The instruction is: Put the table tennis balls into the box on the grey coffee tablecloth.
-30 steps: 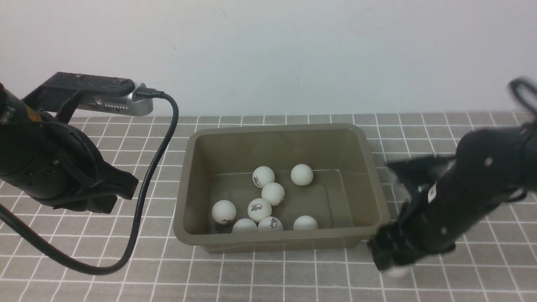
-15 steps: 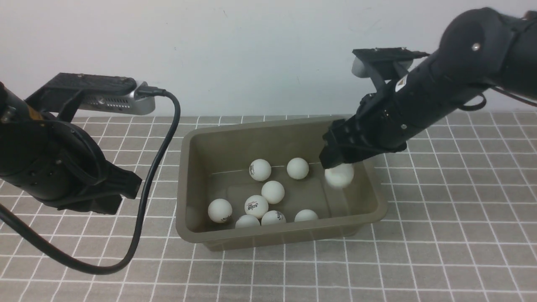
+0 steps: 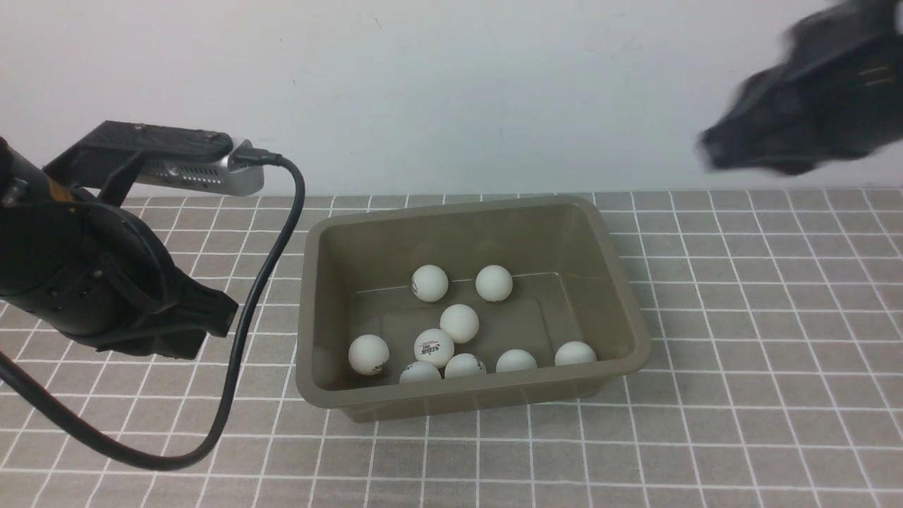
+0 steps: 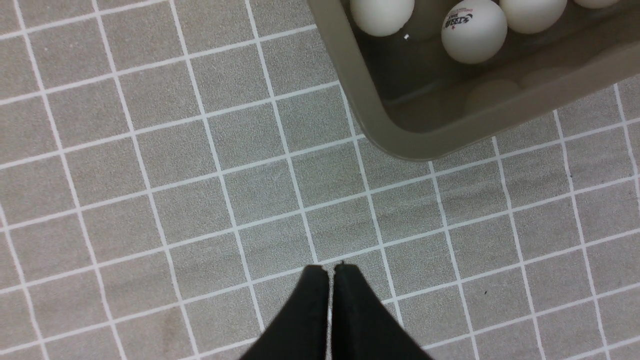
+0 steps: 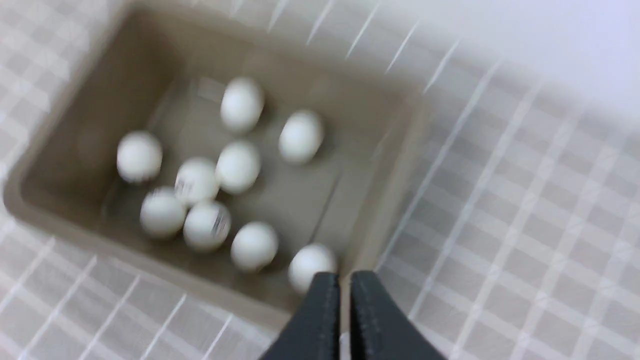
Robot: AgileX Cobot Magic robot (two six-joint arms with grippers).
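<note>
The left arm hangs low over the tabletop, its wrist angled down and its left pincer point(image 4: 330, 272) pressed together with nothing between the tips, poised above the grey coffee tablecloth point(image 4: 150, 175). From that pincer the box point(image 3: 310, 296) lies just ahead and off to one side, its rounded near corner close by but not touched; a black cable point(image 3: 247, 317) loops from the wrist camera down onto the cloth beside the arm.

The right arm is raised high and well away toward the right edge of the front view, blurred against the wall. Its right pincer point(image 5: 345, 280) is together and empty, and looks down at a slant on the box from above its near right corner.

All nine table tennis balls point(image 3: 459, 323) lie on the floor of the box, below and beyond the right pincer: two toward the far wall, one mid-floor, and six along the near wall, the last of these point(image 3: 575, 353) in the near right corner, closest to the right pincer's tips
</note>
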